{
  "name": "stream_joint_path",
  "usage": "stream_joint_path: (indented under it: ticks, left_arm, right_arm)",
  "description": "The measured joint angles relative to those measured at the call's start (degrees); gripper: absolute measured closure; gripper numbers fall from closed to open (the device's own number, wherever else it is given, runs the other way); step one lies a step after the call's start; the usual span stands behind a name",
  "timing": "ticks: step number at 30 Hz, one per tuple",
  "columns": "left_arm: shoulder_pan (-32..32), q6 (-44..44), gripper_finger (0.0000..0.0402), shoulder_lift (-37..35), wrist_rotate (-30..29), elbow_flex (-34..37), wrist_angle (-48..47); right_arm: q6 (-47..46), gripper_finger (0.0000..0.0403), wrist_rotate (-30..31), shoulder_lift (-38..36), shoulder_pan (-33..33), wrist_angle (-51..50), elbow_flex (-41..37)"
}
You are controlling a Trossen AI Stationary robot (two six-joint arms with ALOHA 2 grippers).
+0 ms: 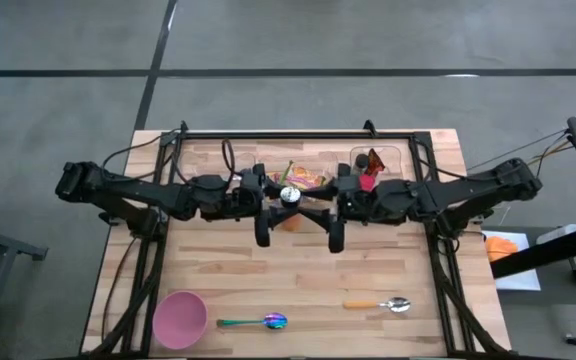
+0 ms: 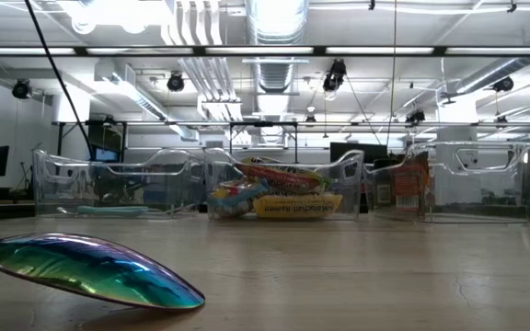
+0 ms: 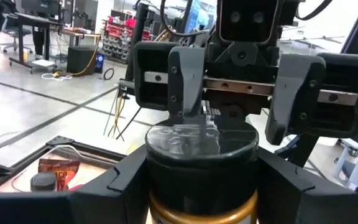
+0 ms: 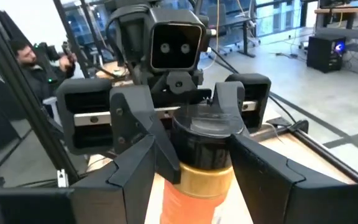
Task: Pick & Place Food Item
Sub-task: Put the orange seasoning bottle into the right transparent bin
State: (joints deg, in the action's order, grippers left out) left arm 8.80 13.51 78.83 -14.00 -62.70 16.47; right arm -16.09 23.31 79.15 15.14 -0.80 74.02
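Orange bottle with gold collar and black round lid (image 1: pixel 289 196), upright, long axis vertical, lid up, held above the middle of the light wooden slatted table (image 1: pixel 298 285), just in front of the clear bins. Same bottle (image 4: pixel 199 163) seen from the right wrist; lid top glossy, orange body below the gold band. Same lid and gold band (image 3: pixel 201 158) seen from the left wrist.

Pinched by one gripper only: left gripper (image 1: pixel 265 210) with its dark fingers (image 3: pixel 107 186) pressed to the lid's flanks, right gripper (image 1: pixel 329 212) with its fingers (image 4: pixel 143 163) part open around the bottle, not yet clamped. Both arms reaching inward from the table's two sides, meeting at the centre, each wrist camera facing the other.

Behind the bottle, along the far edge: row of clear plastic bins (image 2: pixel 283 184); middle bin holding a heap of yellow and red snack packets (image 2: pixel 274 195); a bin toward the right arm's side holding a red packet (image 1: pixel 370 172) and a dark item, too small to make out.

Near edge of the table, well apart from the bottle: pink round bowl (image 1: pixel 179 318); iridescent rainbow-coloured spoon (image 1: pixel 257 321) just beside it, bowl end (image 2: pixel 90 267) close to the low camera; silver spoon with wooden handle (image 1: pixel 378 304) toward the right. Nothing between bottle and bins except the grippers themselves.

Person (image 4: pixel 27 59) in dark clothing in the room beyond the table.
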Motion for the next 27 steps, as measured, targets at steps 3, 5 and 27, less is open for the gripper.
stream_joint_path:
  ticks: [3, 5, 27]
  left_arm:
    - [0.0, 0.0, 0.0190, 0.0, 0.0, 0.0, 0.2]
    - [0.0, -0.3, 0.0190, 0.0, 0.0, 0.0, 0.2]
    - [-1.7, -1.5, 0.0190, -1.6, -1.0, -0.4, -1.4]
  right_arm:
    - [0.4, 0.0202, 0.0, 1.0, -0.2, -1.0, 2.0]
    - [0.3, 0.0202, 0.1, 1.5, -0.5, -1.1, 2.9]
    - [-13.5, 0.0202, 3.6, -3.4, 1.5, -19.1, 1.4]
